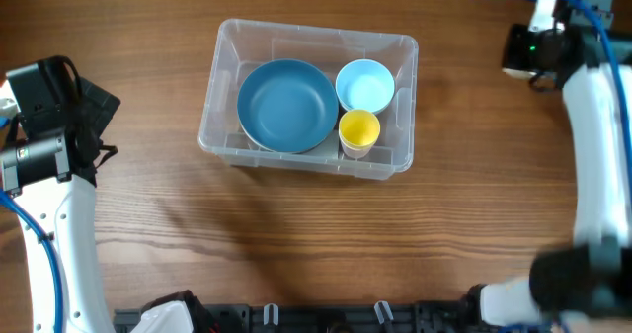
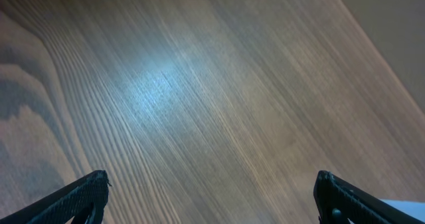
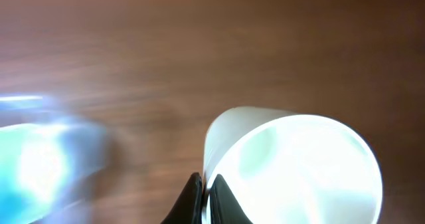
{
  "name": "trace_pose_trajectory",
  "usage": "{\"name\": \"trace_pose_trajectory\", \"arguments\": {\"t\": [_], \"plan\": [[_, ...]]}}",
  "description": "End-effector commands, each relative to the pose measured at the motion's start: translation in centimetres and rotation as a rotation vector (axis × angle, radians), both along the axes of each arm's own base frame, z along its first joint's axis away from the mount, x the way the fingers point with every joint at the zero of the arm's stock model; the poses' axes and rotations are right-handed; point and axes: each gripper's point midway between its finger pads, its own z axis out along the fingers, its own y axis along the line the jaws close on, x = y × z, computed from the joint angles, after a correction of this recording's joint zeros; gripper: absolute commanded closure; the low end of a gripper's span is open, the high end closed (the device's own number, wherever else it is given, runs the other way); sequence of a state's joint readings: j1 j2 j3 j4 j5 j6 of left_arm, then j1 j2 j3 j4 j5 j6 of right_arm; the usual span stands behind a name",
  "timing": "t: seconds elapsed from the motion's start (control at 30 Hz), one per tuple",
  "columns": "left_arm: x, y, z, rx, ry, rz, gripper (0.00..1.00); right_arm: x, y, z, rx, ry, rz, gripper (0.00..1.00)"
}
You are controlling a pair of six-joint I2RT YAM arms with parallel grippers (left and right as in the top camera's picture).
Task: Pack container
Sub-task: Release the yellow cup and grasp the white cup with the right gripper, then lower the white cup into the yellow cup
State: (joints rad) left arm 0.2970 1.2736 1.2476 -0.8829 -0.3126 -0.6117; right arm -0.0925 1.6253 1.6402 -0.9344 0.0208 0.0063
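The clear plastic container (image 1: 225, 61) stands at the table's middle back. Inside it are a big blue bowl (image 1: 287, 105), a light blue bowl (image 1: 364, 84) and a yellow cup (image 1: 358, 129). My right gripper (image 3: 204, 179) is shut on the rim of a pale white cup (image 3: 299, 171), one finger inside and one outside. In the overhead view that gripper (image 1: 558, 276) is a motion-blurred shape at the back right, with the white cup (image 1: 506, 299) beside it. My left gripper (image 2: 211, 184) is open and empty over bare wood, at the far left in the overhead view (image 1: 91, 108).
The wooden table (image 1: 296, 234) carries nothing else in view. A blurred light blue patch (image 3: 40, 157) shows at the left of the right wrist view; I cannot tell what it is. A black rail (image 1: 326, 318) runs along the front edge.
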Motion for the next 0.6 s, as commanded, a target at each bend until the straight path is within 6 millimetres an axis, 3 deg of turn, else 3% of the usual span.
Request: {"name": "trace_pose_trajectory", "arguments": {"t": [0.0,0.1,0.2,0.4,0.57], "plan": [[0.1,0.2,0.5,0.004,-0.014,0.004,0.0,-3.7,7.3,5.9,0.021,-0.113,0.177,0.96],[0.1,0.2,0.5,0.004,-0.014,0.004,0.0,-7.5,13.3,6.2,0.038,-0.064,0.338,0.96],[0.1,0.2,0.5,0.004,-0.014,0.004,0.0,-10.4,17.6,4.4,0.045,0.027,0.456,0.96],[0.1,0.2,0.5,0.004,-0.014,0.004,0.0,-11.6,23.4,0.6,0.036,0.093,0.598,0.96],[0.1,0.2,0.5,0.004,-0.014,0.004,0.0,-11.1,24.9,-2.8,0.009,0.183,0.618,0.95]]}}
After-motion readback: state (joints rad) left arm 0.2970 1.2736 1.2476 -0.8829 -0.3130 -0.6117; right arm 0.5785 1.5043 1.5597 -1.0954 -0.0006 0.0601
